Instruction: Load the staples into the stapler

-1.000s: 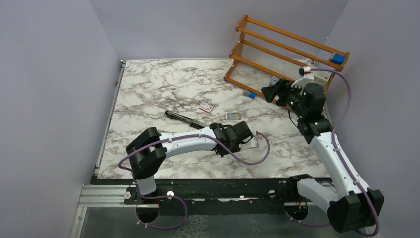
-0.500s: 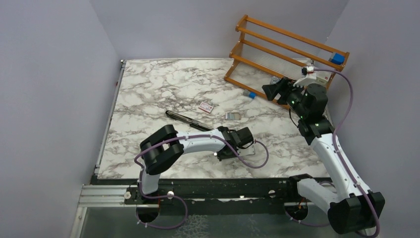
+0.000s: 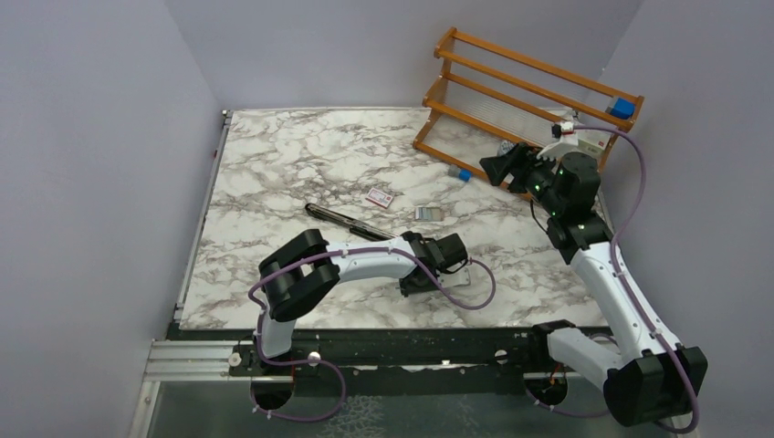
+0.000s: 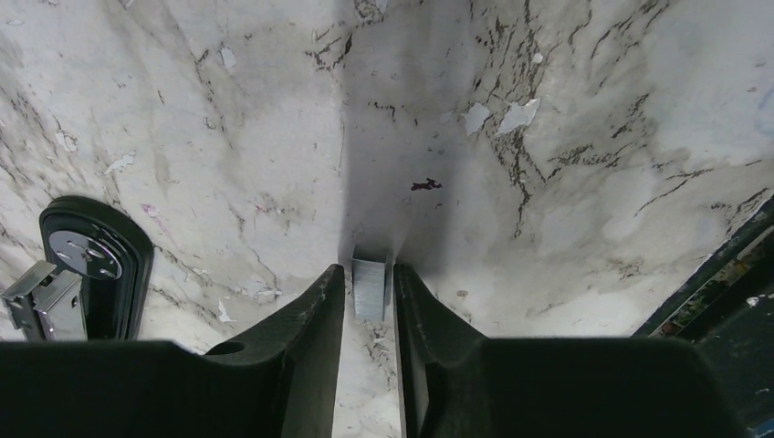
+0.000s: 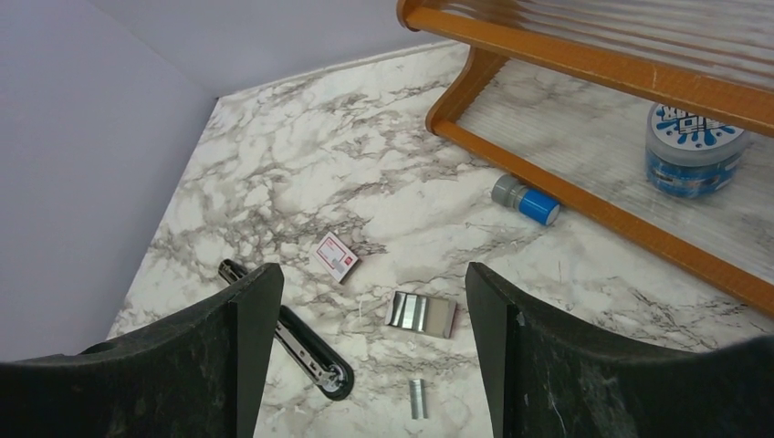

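The black stapler (image 3: 347, 220) lies open on the marble, its silver channel showing (image 5: 306, 351); its end sits at the left of the left wrist view (image 4: 91, 260). The pink-red staples box (image 3: 381, 196) (image 5: 336, 256) lies just beyond it, next to an open silver tray of strips (image 5: 421, 313). My left gripper (image 3: 413, 283) (image 4: 368, 269) is down at the table with a short staple strip (image 4: 370, 290) between its fingertips; the jaws stand narrowly open, a thin gap on each side. A loose strip (image 5: 417, 399) shows right of the stapler's end. My right gripper (image 3: 497, 169) (image 5: 371, 283) hangs wide open and empty.
An orange wooden rack (image 3: 520, 91) stands at the back right, with a blue-labelled tub (image 5: 689, 151) and a blue cube (image 3: 622, 108) on it. A small blue-capped cylinder (image 5: 525, 199) lies by its foot. The table's dark near edge (image 4: 703, 274) is close to my left gripper.
My left arm drew its elbow to the right and brought its gripper lower and nearer to the table's front edge. The right arm has hardly moved.
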### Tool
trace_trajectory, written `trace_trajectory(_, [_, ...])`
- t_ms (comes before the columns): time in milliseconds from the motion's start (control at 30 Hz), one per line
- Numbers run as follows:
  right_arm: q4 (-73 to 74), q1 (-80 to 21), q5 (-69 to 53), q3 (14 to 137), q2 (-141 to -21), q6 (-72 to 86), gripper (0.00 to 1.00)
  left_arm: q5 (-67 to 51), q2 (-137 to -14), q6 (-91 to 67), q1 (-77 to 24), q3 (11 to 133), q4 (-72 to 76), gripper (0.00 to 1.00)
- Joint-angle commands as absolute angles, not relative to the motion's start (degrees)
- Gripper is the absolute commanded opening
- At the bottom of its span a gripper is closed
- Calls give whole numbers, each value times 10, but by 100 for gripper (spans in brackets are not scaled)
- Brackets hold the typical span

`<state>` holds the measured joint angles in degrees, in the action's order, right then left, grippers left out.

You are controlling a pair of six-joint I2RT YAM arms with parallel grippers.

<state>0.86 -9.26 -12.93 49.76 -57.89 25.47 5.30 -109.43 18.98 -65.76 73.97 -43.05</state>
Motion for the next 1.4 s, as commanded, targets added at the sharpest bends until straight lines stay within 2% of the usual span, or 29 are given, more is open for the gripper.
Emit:
trace_trajectory(0, [-8, -90, -114, 512, -577, 251, 77, 18, -1092, 187, -660, 753, -444, 31])
trace_trajectory(333, [-45, -89, -38, 487, -501, 221, 79, 13, -1018, 170, -616, 803, -429, 38])
trace_trajectory(567, [-37, -90, -4, 480, -477, 184, 80, -55, -867, 121, -463, 786, -304, 40])
trace_trajectory(700, [-28, -90, -89, 490, -506, 130, 81, -97, -825, 57, -345, 750, -246, 40])
trace_trajectory(867, [35, -95, -293, 552, -632, 59, 80, -160, -818, -59, -191, 714, -188, 40])
trace_trajectory(933, [61, -126, -319, 570, -677, 22, 79, -167, -808, -94, -147, 691, -158, 40])
trace_trajectory(1067, [125, -250, -294, 598, -748, -75, 78, -151, -793, -136, -92, 654, -119, 40])
trace_trajectory(1233, [195, -340, -376, 590, -802, -161, 74, -112, -795, -152, -62, 637, -115, 41])
trace_trajectory(1367, [226, -395, -352, 560, -804, -223, 74, -107, -791, -140, -60, 624, -109, 41])
